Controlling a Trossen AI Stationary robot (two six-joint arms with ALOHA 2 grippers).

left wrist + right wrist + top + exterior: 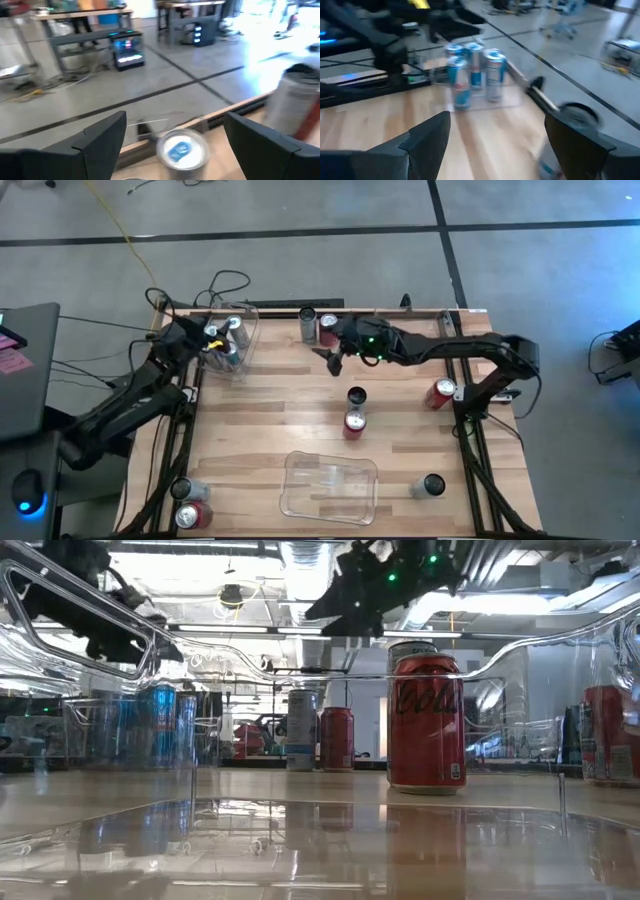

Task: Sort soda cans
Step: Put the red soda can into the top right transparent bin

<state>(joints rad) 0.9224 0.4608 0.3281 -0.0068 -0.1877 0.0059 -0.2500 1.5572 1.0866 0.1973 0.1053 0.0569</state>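
A clear bin (pixel 240 358) at the far left holds several silver-blue cans (pixel 472 70). My left gripper (pixel 214 343) hovers open over this bin; in the left wrist view its fingers stand on either side of one silver-blue can top (pixel 182 149) below them, without touching it. My right gripper (pixel 334 362) is open and empty above the far middle of the table, near a silver can (pixel 307 323) and a red can (pixel 328 329) that stand upright at the far edge. A dark can (pixel 357 396) and a red can (pixel 354 423) stand mid-table.
A second clear bin (pixel 300 502) sits at the near middle. A red can (pixel 440 392) stands at the right, a dark can (pixel 432 485) near right, and a silver can (pixel 180 490) and a red can (pixel 193 516) at the near left corner. Bare wood lies between them.
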